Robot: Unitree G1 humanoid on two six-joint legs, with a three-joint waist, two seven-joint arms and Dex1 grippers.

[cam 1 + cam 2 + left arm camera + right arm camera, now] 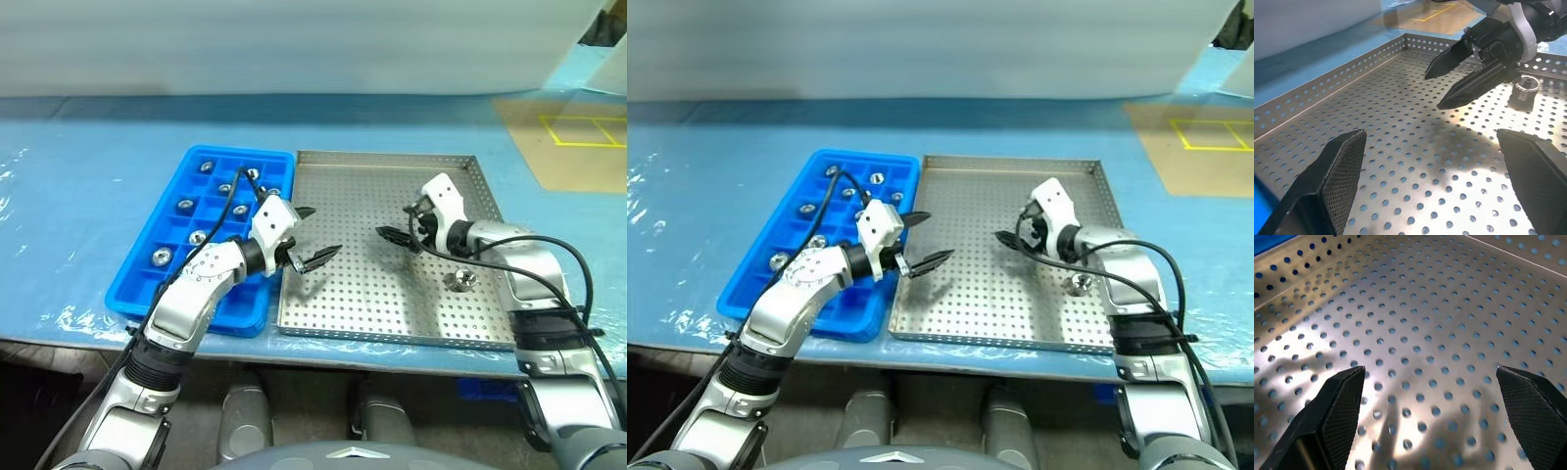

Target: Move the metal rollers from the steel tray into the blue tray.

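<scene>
Steel tray (392,294) on blue-covered table (88,176), blue tray (147,294) touching its left rim. One metal roller (458,280) left on the perforated floor near the right rim, just beside the right gripper (404,227). Several rollers (186,205) sitting in separate compartments of the blue tray. Left gripper (312,237) over the steel tray's left part, fingers spread wide, holding nothing. Right gripper likewise spread wide and empty, pointing toward the left one
</scene>
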